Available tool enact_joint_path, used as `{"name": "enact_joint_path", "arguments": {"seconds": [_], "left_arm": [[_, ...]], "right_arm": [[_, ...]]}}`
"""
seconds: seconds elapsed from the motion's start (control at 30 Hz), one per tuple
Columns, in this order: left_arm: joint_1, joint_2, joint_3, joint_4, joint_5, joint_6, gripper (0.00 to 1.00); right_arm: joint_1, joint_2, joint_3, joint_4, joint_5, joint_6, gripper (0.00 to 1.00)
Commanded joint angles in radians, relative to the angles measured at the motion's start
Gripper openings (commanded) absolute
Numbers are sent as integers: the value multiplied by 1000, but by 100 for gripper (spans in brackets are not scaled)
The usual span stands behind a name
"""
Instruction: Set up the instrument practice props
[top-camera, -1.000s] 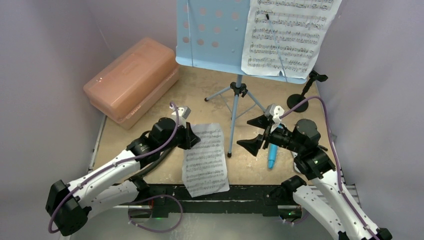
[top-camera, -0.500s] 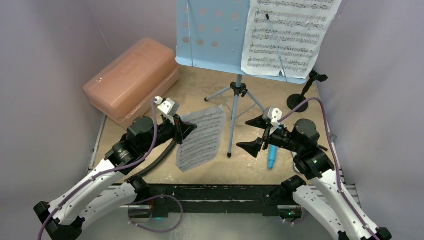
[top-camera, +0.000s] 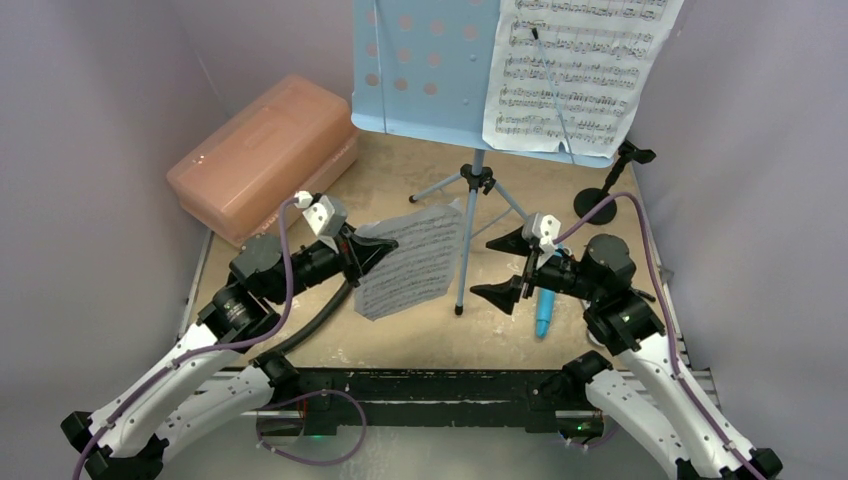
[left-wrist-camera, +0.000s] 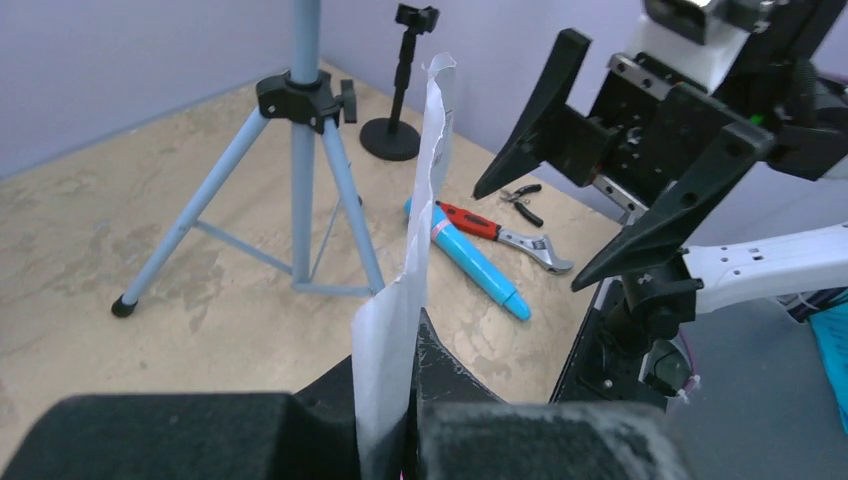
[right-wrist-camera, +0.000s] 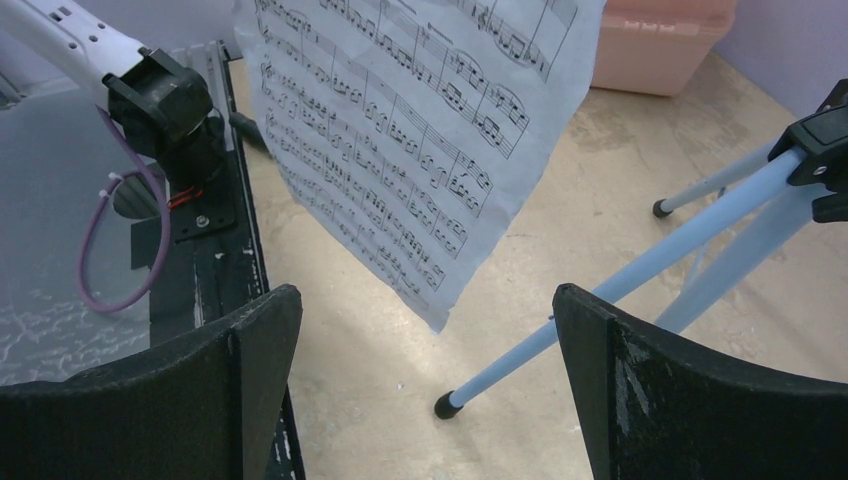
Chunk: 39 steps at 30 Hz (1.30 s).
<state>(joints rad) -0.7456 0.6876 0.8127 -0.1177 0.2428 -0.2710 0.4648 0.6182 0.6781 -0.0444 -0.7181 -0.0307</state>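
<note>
Top external view showed the left end effector pinched shut on one edge of a loose sheet-music page, held upright off the counter, just left of the music stand pole. The other page sat on the stand's right half. The right end effector hung empty, fingers spread wide, near the turquoise marker. Doing this well likely meant raising the limp page clear of the stand's legs and seating its lower edge on the bare left ledge before letting go.
</note>
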Motion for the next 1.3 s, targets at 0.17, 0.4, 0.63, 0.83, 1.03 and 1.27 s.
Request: {"name": "enact_joint_path", "arguments": {"seconds": [0.17, 0.4, 0.63, 0.83, 1.03, 1.27], "left_arm": [[6, 35, 42, 201, 176, -59, 0], [6, 80, 46, 300, 257, -125, 0], [5, 114, 35, 395, 274, -182, 0], [6, 161, 8, 512, 294, -248, 0], [6, 204, 6, 573, 319, -296, 0], [6, 210, -1, 586, 307, -293, 0]], "right_arm": [[3, 54, 12, 74, -39, -33, 97], [2, 87, 33, 118, -104, -10, 87], [2, 81, 38, 233, -127, 81, 78], [2, 118, 58, 255, -156, 133, 73], [2, 134, 90, 249, -166, 140, 70], [2, 156, 115, 223, -186, 142, 61]]}}
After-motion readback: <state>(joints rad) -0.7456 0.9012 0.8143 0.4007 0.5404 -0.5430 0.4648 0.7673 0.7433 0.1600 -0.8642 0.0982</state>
